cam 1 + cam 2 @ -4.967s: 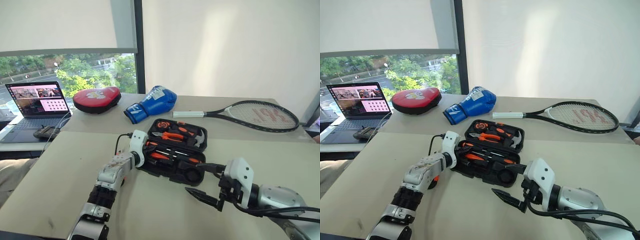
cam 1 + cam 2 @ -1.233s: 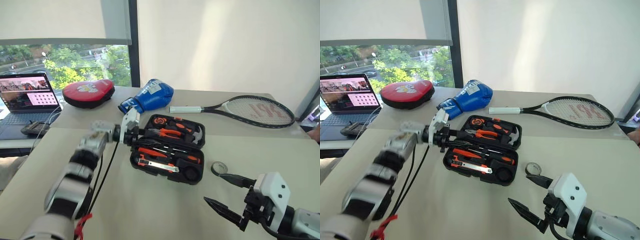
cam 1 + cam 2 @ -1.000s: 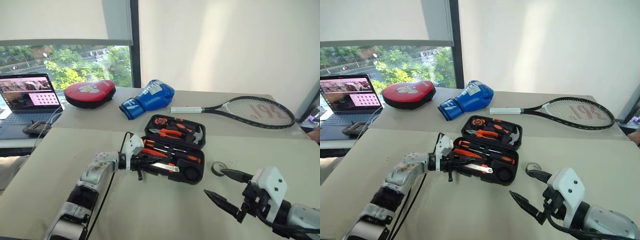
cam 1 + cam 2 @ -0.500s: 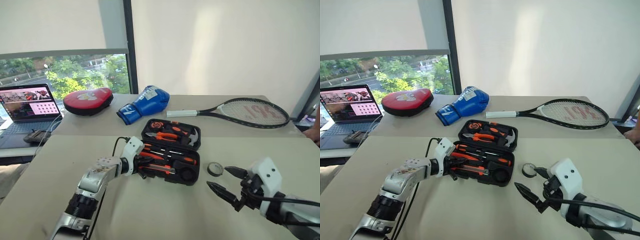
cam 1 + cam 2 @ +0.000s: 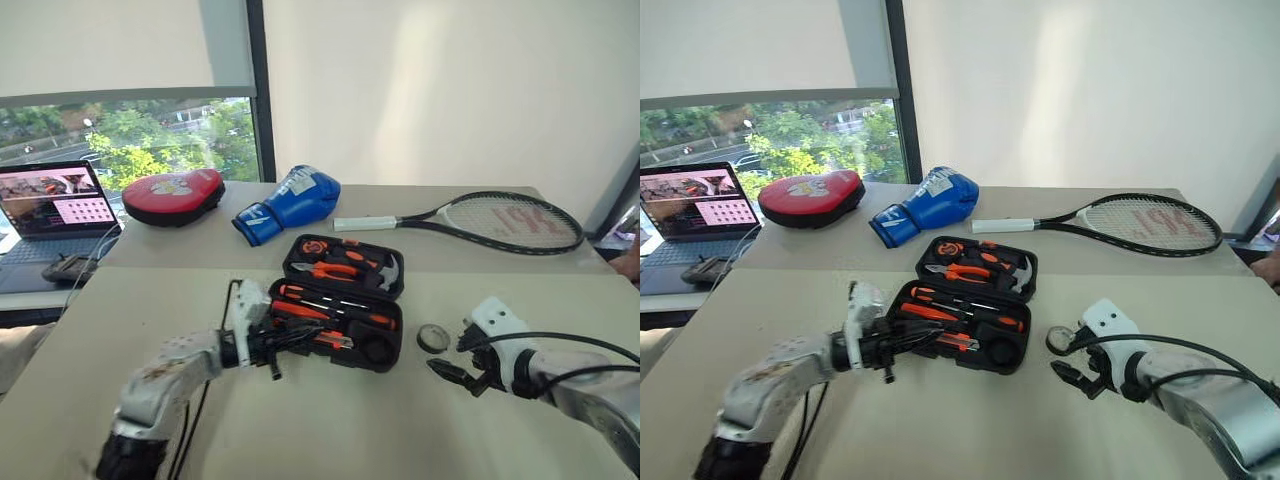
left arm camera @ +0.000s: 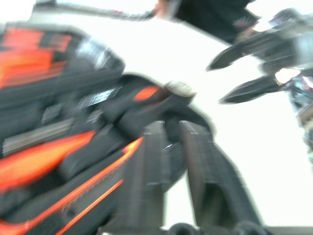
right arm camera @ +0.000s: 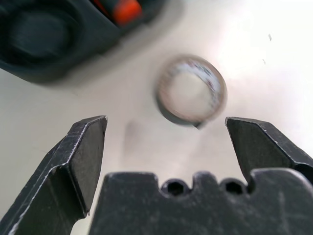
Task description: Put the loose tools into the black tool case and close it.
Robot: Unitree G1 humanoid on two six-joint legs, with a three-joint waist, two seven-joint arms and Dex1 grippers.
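I can't read a single word here: the red marking on the strings of the black tennis racket stays illegible to me. Same with the white patch on the blue boxing glove and the open laptop screen, both too small to make out.

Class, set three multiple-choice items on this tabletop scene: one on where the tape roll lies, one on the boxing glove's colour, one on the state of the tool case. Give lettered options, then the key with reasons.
1. Where is the tape roll?
A. inside the tool case
B. on the table, beside the tool case
C. on the laptop

2. What colour is the boxing glove?
A. blue
B. green
C. yellow

3. What state is the tool case in?
A. shut and latched
B. open, with tools in its slots
C. open and bare

Key: 1 B, it lies on the table ahead of the right gripper, whose fingers are spread; 2 A, its shell is blue with white marks; 3 B, the lid is laid back and orange-handled tools fill it.
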